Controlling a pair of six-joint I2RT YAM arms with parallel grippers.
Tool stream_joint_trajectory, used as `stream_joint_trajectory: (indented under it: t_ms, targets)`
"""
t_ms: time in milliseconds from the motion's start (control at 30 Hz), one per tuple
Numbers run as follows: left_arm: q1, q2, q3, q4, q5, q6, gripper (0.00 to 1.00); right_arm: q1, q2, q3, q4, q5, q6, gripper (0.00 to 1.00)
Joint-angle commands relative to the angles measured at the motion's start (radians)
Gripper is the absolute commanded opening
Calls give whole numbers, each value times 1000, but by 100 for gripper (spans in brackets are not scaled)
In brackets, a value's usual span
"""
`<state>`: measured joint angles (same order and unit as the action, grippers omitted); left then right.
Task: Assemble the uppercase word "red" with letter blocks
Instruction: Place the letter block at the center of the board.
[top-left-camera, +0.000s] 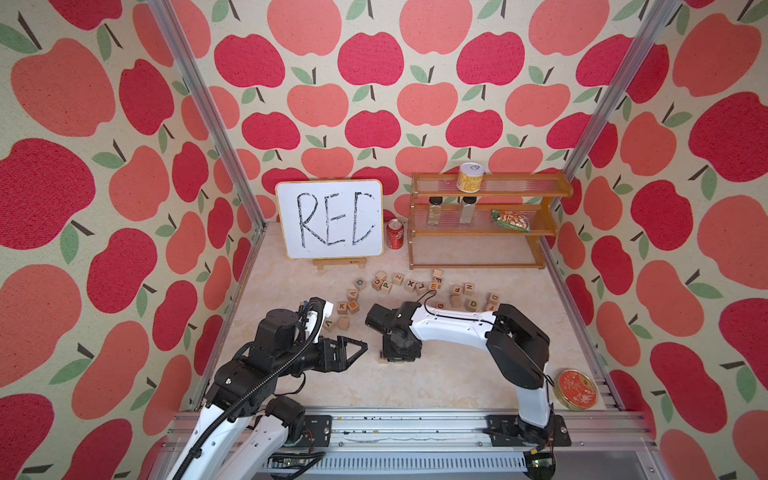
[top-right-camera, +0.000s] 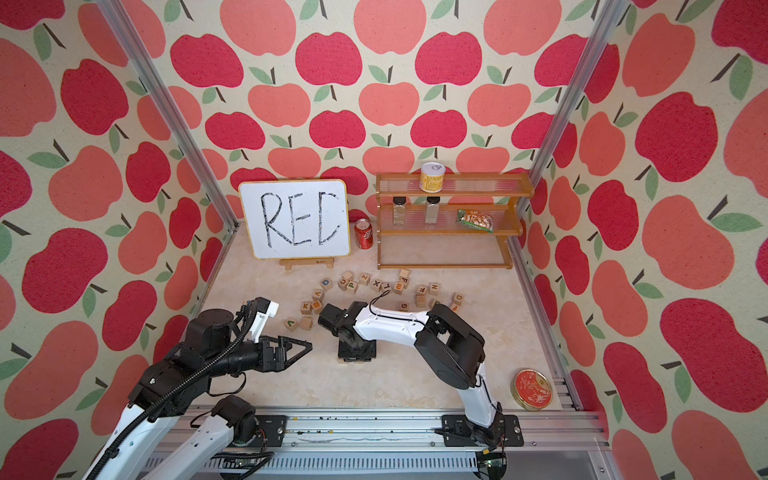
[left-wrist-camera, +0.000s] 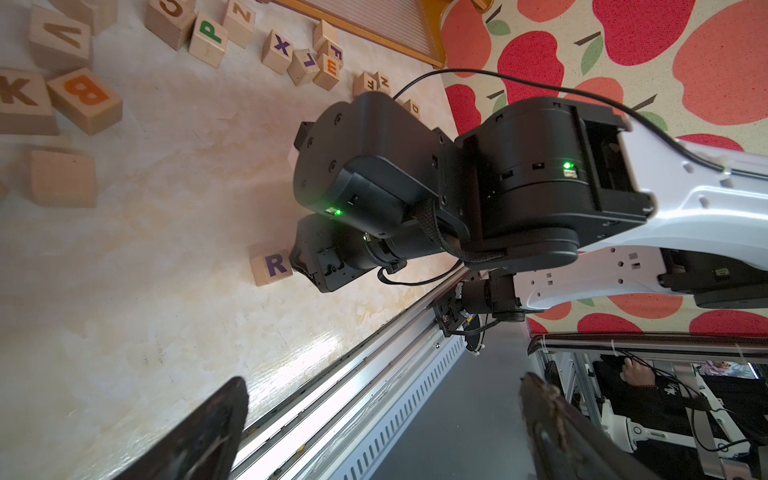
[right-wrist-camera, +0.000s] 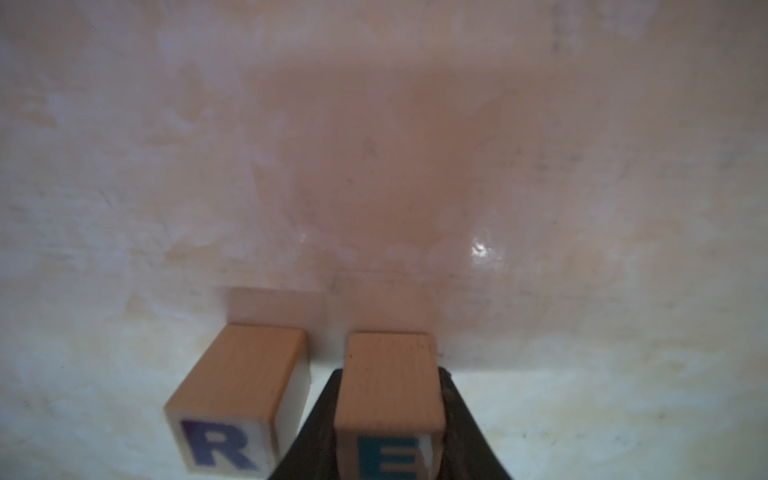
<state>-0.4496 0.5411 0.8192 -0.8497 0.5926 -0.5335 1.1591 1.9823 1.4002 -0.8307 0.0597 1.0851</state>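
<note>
Only the right wrist view shows the right gripper (right-wrist-camera: 390, 370) clamped on the blue E block (right-wrist-camera: 386, 415), just beside the purple R block (right-wrist-camera: 245, 382). In both top views the wrist hides that grip. The left gripper (left-wrist-camera: 374, 419) hovers wide open. The green D block (top-left-camera: 472, 304) lies among scattered cubes (top-left-camera: 397, 278).

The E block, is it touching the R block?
No, a strip of table shows between the E block and the R block.
</note>
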Motion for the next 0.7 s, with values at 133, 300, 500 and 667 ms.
stream_joint_trajectory:
  t_ms: [133, 300, 500, 667]
  targets:
    - [-3, -15, -9, -10, 12, -8, 99, 9, -3, -9, -37, 22, 31, 21]
    - [-2, -15, -9, -9, 12, -8, 99, 9, -7, -9, -38, 20, 28, 28]
    - [-2, -15, -11, -8, 14, -8, 99, 8, -20, -10, -44, 26, 28, 37]
    - [-2, -12, -12, -5, 15, -8, 99, 7, -33, -6, -50, 33, 20, 41]
